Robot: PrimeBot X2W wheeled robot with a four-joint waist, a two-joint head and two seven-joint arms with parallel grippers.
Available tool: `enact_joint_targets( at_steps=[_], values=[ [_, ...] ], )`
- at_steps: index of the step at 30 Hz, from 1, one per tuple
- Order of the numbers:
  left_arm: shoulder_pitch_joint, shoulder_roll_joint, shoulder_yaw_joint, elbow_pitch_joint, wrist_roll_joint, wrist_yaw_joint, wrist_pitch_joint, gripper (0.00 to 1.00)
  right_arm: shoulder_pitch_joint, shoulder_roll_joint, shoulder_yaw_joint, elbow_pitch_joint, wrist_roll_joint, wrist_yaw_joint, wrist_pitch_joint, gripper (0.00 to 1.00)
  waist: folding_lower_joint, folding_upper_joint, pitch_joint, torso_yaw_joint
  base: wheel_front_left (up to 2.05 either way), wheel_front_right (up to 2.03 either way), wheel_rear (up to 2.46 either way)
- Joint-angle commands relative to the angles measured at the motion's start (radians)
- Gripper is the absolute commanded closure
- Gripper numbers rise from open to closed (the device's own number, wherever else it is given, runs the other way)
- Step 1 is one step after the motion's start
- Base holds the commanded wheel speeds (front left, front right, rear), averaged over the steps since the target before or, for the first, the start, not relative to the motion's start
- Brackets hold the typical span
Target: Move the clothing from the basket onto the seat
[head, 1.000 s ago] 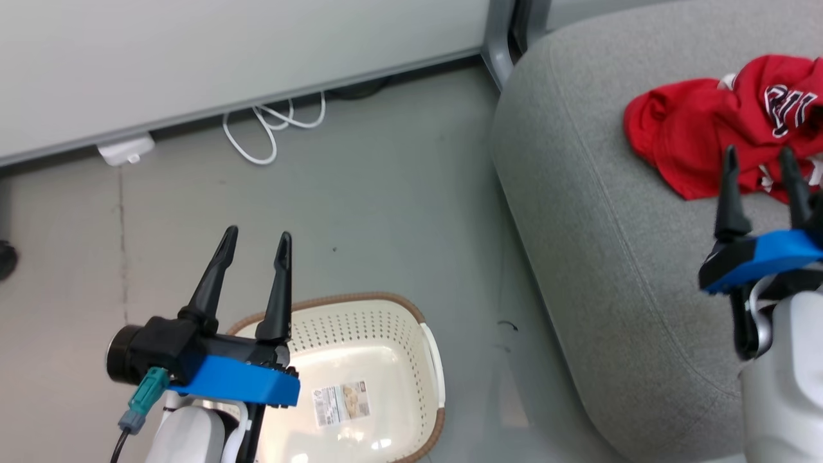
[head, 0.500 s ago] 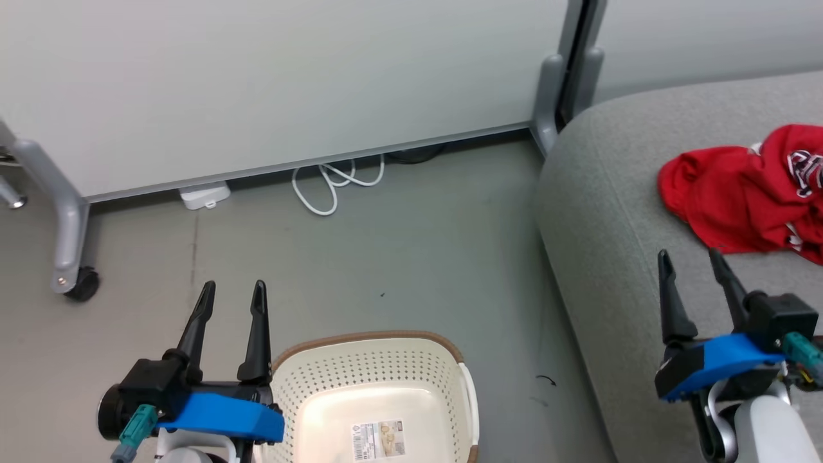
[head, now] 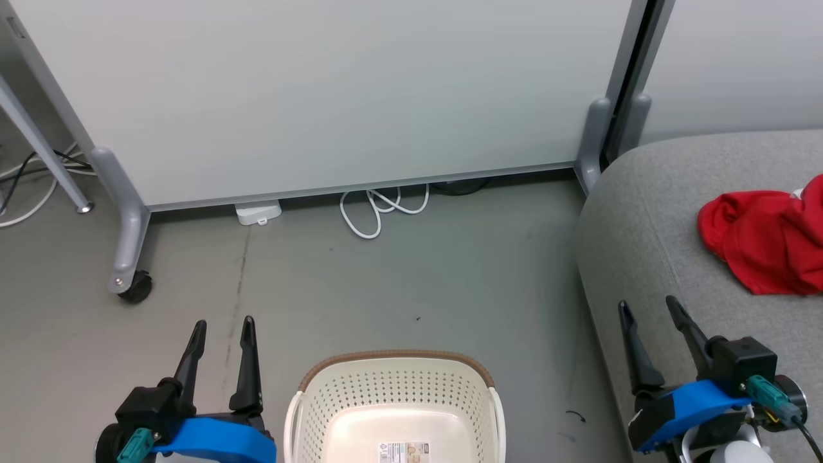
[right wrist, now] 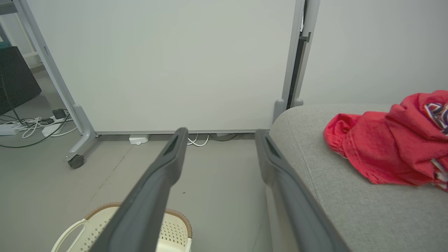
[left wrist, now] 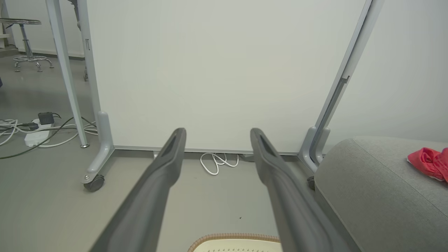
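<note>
My left jaws, at 7 o'clock over the floor (head: 411, 283), stand parted and hold nothing. My right jaws, at 5 o'clock above the seat (head: 643, 244) edge, gape empty too. The clothing (head: 765, 241) lies on the seat at 3 o'clock. The basket (head: 395, 379) sits at 6.

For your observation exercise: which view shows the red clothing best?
The right wrist view: the clothing lies large on the seat, lettering visible. The head view crops it at the edge; the left wrist view shows a small scrap.
</note>
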Motion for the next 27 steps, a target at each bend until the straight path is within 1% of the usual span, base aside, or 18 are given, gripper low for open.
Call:
enact_joint_targets(
  at_steps=[1, 9, 27],
  values=[
    [0.012, 0.001, 0.007, 0.008, -0.004, -0.001, -0.005, 0.0, 0.026, 0.001, 0.003, -0.009, 0.008, 0.0, 0.001, 0.0, 0.0001, -0.0001, -0.015, 0.011, 0.0, 0.0, 0.0],
    [0.022, 0.009, 0.015, 0.03, 0.003, -0.001, -0.005, 0.0, 0.06, 0.001, 0.023, -0.021, 0.025, 0.0, 0.008, 0.0, 0.0001, -0.0001, -0.025, 0.021, 0.0, 0.0, 0.0],
    [0.02, 0.012, 0.007, 0.046, 0.001, -0.001, -0.005, 0.0, 0.067, 0.001, 0.039, -0.032, 0.041, 0.0, 0.005, 0.0, 0.0001, -0.0001, -0.017, 0.016, 0.0, 0.0, 0.0]
  ],
)
